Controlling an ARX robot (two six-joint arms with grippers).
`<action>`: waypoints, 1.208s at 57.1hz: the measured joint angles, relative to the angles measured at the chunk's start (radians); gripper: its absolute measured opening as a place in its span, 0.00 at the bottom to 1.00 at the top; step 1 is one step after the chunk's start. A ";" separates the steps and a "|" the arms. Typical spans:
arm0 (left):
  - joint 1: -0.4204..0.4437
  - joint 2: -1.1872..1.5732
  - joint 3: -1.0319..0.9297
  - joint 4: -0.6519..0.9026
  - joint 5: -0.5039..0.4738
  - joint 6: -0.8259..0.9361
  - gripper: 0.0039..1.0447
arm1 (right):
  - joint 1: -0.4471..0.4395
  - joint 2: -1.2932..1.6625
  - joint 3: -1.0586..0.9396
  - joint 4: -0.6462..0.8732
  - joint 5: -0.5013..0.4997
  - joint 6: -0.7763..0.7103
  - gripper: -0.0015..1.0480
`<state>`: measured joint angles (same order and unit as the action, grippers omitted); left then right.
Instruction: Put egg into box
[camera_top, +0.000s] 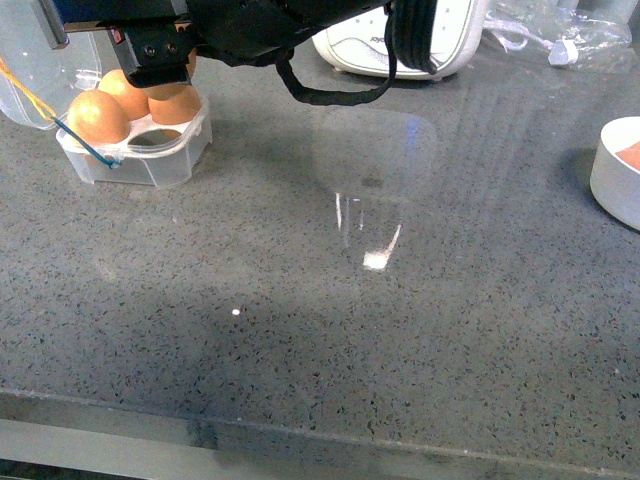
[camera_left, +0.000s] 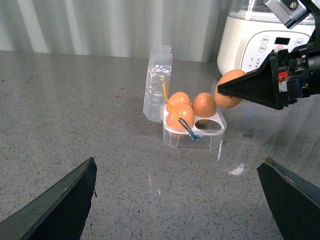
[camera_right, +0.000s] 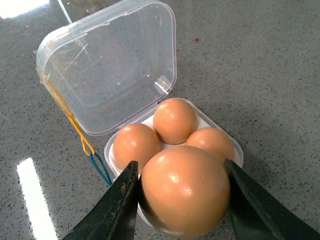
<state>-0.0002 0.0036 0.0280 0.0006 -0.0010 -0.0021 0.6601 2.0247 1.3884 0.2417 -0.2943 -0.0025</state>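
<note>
Placing: right gripper (camera_left: 223, 92) clasps smooth orange-brown egg (camera_right: 185, 192) above clear plastic four-cup box (camera_left: 200, 138), far left; left gripper (camera_left: 176, 169) gapes wide; next, lower into empty cup (camera_top: 152, 141).

— What's at the far left?
— The box (camera_top: 150, 165), lid open, three brown eggs (camera_top: 97, 117) showing, a black arm (camera_top: 260, 25) above it.
— And right?
— A white bowl (camera_top: 615, 175) at the edge; a white appliance (camera_top: 450, 35) far back.
</note>
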 joint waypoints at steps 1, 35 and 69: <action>0.000 0.000 0.000 0.000 0.000 0.000 0.94 | 0.000 0.005 0.003 -0.002 0.000 0.000 0.41; 0.000 0.000 0.000 0.000 0.000 0.000 0.94 | 0.018 0.043 0.045 -0.011 -0.023 0.026 0.82; 0.000 0.000 0.000 0.000 0.000 0.000 0.94 | -0.258 -0.360 -0.393 0.074 0.244 -0.058 0.93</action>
<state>-0.0002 0.0036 0.0280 0.0006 -0.0006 -0.0021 0.4023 1.6650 0.9951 0.3157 -0.0505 -0.0608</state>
